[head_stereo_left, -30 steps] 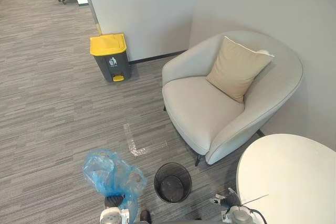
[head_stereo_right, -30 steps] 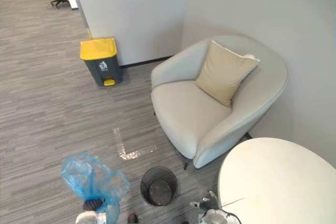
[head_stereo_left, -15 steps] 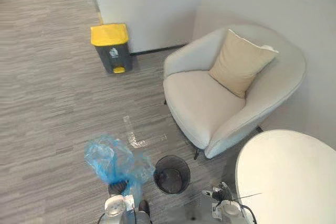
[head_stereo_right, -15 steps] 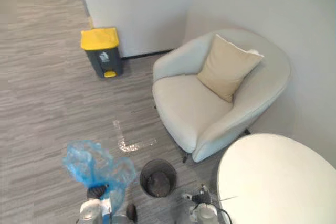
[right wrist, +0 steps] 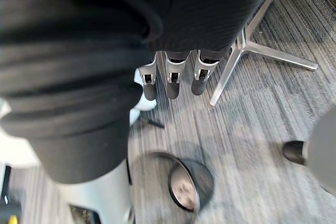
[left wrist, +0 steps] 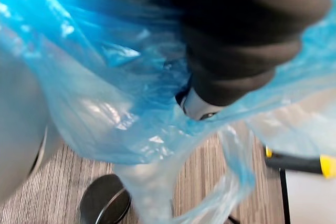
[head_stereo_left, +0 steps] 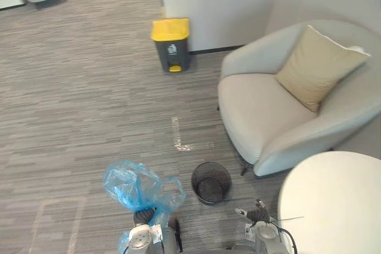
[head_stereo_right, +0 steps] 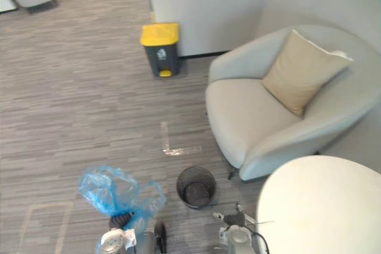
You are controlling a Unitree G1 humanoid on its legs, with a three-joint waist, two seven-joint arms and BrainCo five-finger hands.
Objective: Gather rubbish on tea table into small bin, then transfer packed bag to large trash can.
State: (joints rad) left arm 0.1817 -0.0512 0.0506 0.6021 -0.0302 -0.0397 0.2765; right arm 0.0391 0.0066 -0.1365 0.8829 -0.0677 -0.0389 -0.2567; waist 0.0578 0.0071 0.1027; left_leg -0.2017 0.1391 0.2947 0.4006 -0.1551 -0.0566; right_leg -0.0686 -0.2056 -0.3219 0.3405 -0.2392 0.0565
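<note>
Left hand is carrying the blue bag, near left; its fingers are buried in plastic, so grip cannot be told. Right hand is hanging straight-fingered and empty. Yellow-lidded trash can is sitting far off. Risk: the loose bag slipping, or snagging the small bin just to its right.

Grey carpet floor bears a mesh bin, yellow-lidded can and armchair.

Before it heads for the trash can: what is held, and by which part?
The left hand carries the bag, bunched around it; the exact place of the hold is hidden by plastic. The right hand holds nothing.
</note>
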